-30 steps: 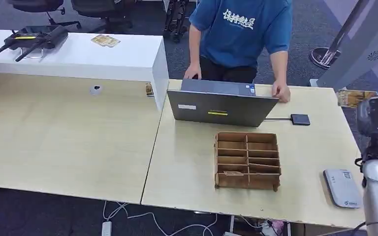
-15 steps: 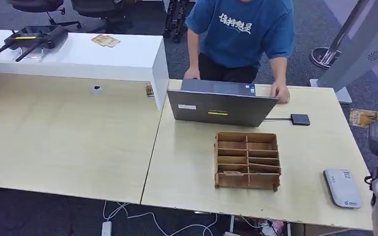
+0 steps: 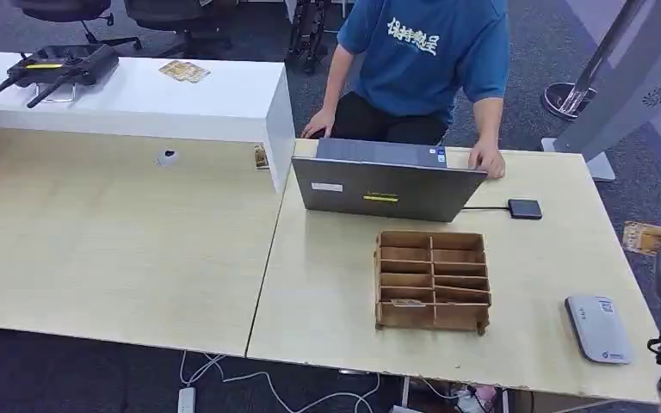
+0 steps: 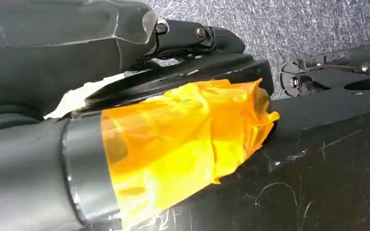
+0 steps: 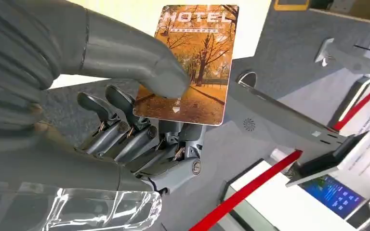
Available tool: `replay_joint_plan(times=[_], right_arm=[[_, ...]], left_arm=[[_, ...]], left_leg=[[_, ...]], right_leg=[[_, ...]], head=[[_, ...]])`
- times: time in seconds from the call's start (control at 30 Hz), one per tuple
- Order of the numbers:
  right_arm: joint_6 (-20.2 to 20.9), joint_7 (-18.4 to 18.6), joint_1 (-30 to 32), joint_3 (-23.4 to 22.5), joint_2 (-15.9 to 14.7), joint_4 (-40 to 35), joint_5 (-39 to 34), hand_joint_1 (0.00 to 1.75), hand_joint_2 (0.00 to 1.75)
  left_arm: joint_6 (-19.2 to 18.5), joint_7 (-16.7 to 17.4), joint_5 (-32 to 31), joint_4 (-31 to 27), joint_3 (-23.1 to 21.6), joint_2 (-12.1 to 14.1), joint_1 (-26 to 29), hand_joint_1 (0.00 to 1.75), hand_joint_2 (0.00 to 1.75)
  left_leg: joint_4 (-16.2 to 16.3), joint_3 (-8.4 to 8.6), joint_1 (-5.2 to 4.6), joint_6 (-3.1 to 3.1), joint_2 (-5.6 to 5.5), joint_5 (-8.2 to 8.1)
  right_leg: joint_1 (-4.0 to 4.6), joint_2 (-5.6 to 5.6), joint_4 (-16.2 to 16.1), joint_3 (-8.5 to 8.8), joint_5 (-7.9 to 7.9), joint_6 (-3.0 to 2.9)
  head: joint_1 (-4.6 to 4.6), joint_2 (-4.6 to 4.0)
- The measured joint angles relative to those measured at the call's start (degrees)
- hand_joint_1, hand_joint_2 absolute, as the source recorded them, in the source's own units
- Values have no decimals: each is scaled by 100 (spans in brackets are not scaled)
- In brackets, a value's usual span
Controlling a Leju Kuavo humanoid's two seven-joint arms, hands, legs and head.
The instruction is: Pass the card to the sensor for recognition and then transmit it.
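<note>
Card (image 5: 189,62), printed with autumn trees and the word HOTEL, sits pinched in the right hand (image 5: 125,120): the thick grey thumb presses on its printed face near the lower edge, and the darker fingers (image 5: 139,139) curl up behind its back, so most of the card stands free above the fingers. In the head view the same card (image 3: 651,237) shows as an orange patch off the right edge of the bench (image 3: 327,284), just above the dark wrist of the right arm. The sensor (image 3: 599,329), a flat grey pad, lies on the bench near its right front corner, apart from the card. A wooden divided tray (image 3: 433,280) stands at mid-bench, behind it a grey laptop (image 3: 386,183), with a person in a blue shirt (image 3: 426,52) leaning on the far edge. In the left wrist view, the left hand (image 4: 125,43) lies against dark surfaces behind orange tape; whether its fingers are open or closed I cannot tell.
</note>
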Motion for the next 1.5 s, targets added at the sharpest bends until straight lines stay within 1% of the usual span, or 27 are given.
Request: replay_joint_plan(times=[0.4, 1.17, 1.5], right_arm=[[28, -4, 188, -94, 0, -7, -11, 175, 175], [61, -2, 216, -120, 0, 0, -11, 175, 175], [116, 59, 557, -240, 0, 0, -66, 175, 175]], left_arm=[[4, -4, 7, 0, 0, 0, 0, 0, 0], [7, -7, 24, 0, 0, 0, 1, 0, 0], [9, -44, 85, 0, 0, 0, 9, 0, 0]], left_leg=[[0, 0, 0, 0, 1, 0], [0, 0, 0, 0, 1, 0], [0, -1, 0, 2, -1, -2]], right_leg=[[0, 0, 0, 0, 0, 0], [0, 0, 0, 0, 0, 0], [0, -2, -1, 0, -1, 1]], head=[[0, 0], [0, 0], [0, 0]])
